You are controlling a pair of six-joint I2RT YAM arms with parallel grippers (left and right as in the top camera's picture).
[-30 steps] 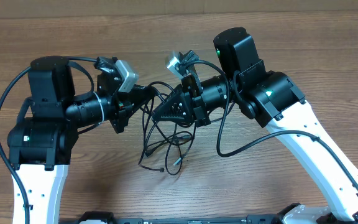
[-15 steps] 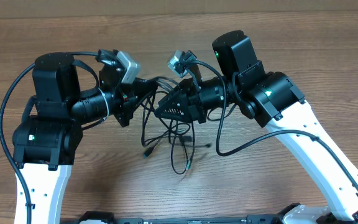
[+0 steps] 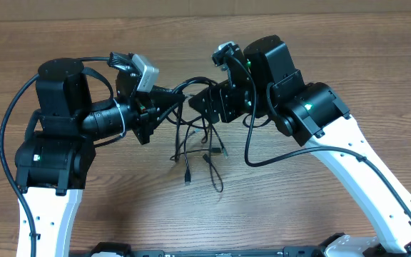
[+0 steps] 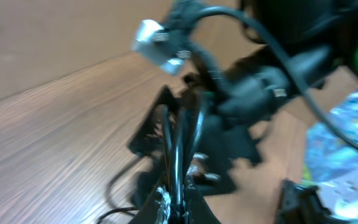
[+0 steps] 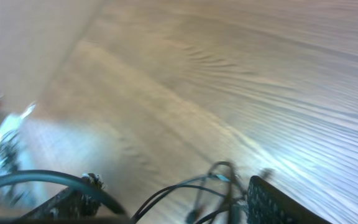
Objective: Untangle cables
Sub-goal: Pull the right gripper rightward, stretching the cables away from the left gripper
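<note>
The cables are thin black cords in a loose tangle, hanging between the two arms above the wooden table, with plug ends dangling near the middle. My left gripper is shut on a strand of the cables, which runs up from between its jaws. My right gripper faces it from the right. In the right wrist view its fingers stand wide apart, with loose loops of cable passing between them, unclamped.
The wooden table runs to a pale wall at the back. The thicker black arm cables loop beside each arm. A colourful blurred object shows at the right of the left wrist view.
My right gripper has opened and moved down and to the right, letting go of the cables. The tangle has dropped and swung toward the centre. My left gripper stays shut on its strand.
</note>
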